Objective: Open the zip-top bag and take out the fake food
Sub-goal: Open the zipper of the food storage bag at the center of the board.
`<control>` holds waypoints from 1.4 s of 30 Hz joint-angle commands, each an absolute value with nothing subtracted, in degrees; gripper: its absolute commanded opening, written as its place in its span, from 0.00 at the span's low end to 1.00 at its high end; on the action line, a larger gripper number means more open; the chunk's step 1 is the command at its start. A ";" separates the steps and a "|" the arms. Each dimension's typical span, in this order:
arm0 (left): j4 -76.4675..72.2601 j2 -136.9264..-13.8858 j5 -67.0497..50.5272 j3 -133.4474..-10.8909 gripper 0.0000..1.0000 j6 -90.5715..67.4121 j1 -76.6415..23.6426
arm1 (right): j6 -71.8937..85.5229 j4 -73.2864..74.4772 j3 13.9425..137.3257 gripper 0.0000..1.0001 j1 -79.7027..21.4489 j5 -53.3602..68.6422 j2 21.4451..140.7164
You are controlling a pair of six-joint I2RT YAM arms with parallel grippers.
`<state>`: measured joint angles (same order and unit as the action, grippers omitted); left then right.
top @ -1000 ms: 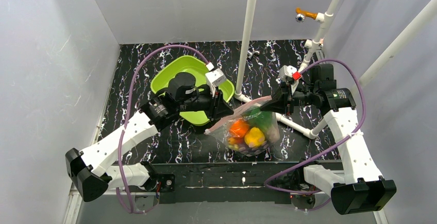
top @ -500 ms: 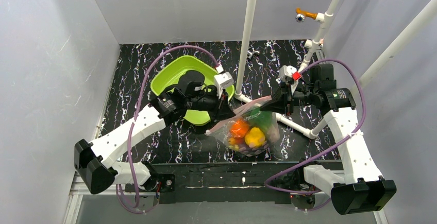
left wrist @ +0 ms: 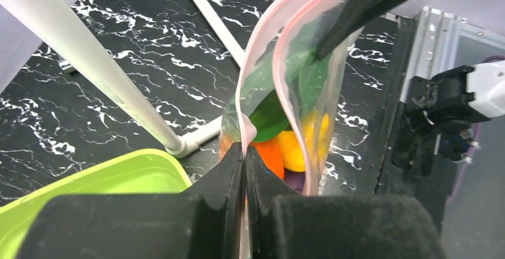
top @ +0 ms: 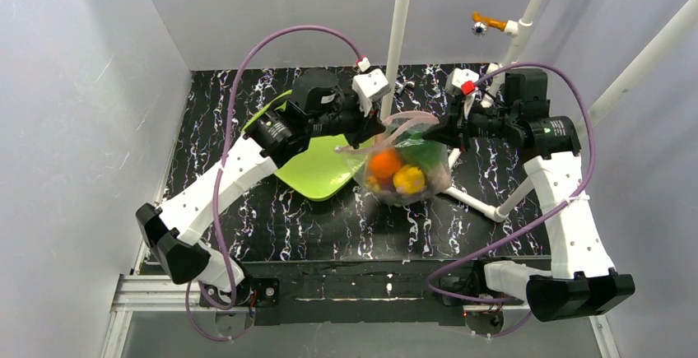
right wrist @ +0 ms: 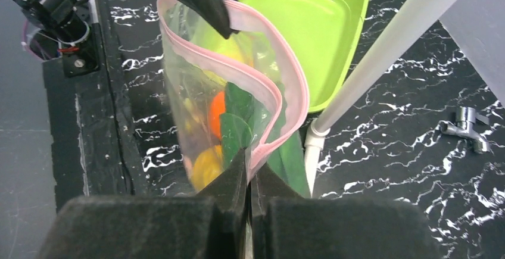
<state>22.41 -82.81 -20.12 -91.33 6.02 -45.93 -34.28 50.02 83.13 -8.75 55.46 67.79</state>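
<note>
The left hand (left wrist: 245, 149) and right hand (right wrist: 249, 159) each clenched the pink rim of the crinkly zip-top bag (top: 430, 170). Glossy, rounded fake food (top: 384, 163) bulged inside.

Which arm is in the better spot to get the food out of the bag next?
Probably the left. Both left fingers and right fingers pinch the pink rim of the open zip-top bag, but the green tray lies on the left, so that arm could tip the fake food there.
</note>
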 commanded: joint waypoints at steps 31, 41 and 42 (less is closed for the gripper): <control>6.57 -80.46 -36.32 -72.03 0.00 -4.15 -45.09 | -20.29 52.94 75.01 0.98 -14.24 57.91 61.90; 4.75 -83.42 -34.27 -75.14 0.00 -8.44 -45.72 | -6.50 45.07 76.29 0.98 -21.33 44.25 65.89; 5.08 -83.74 -34.21 -75.63 0.00 -8.44 -45.87 | -5.87 44.67 76.33 0.98 -21.62 43.10 66.10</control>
